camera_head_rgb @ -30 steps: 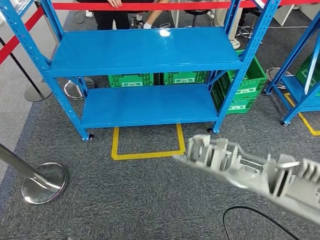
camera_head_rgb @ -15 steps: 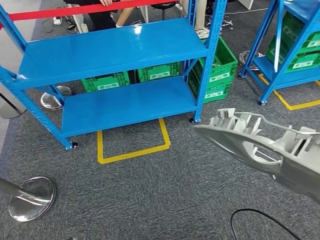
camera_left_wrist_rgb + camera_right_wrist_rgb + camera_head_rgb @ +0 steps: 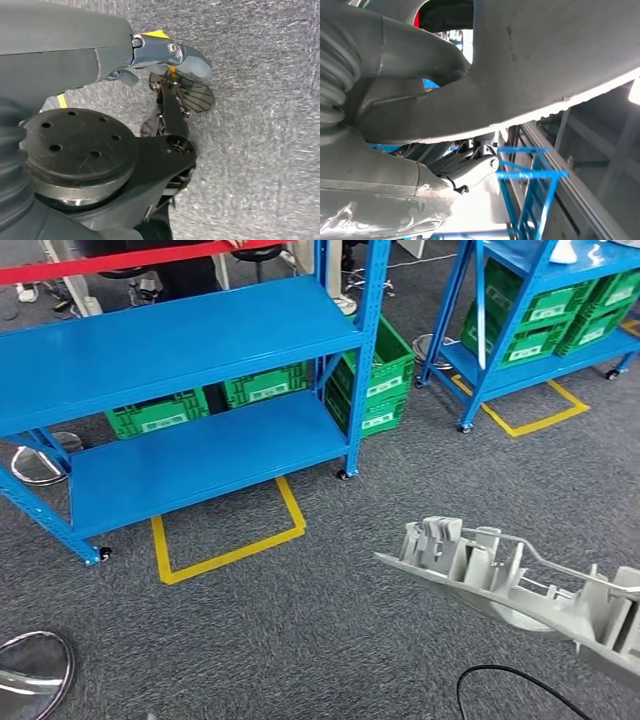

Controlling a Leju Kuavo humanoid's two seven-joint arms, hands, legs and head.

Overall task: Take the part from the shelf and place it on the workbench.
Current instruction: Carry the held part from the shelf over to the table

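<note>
The long pale-grey ribbed plastic part (image 3: 521, 585) is off the blue steel shelf rack (image 3: 181, 340) and hangs over grey carpet, gripped by the right hand (image 3: 414, 145), whose fingers wrap it from beneath. The left hand (image 3: 166, 55) hangs free, fingers loosely apart. This looks like the carry step; next comes finding the worktop. The second blue rack (image 3: 528, 330) and black floor cable (image 3: 513, 680) narrow the open floor.

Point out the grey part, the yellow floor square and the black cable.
grey part (image 3: 498, 575): head view, ribbed upper face near its middle.
yellow floor square (image 3: 290, 502): head view, right-hand tape strip.
black cable (image 3: 513, 671): head view, top of its loop.
</note>
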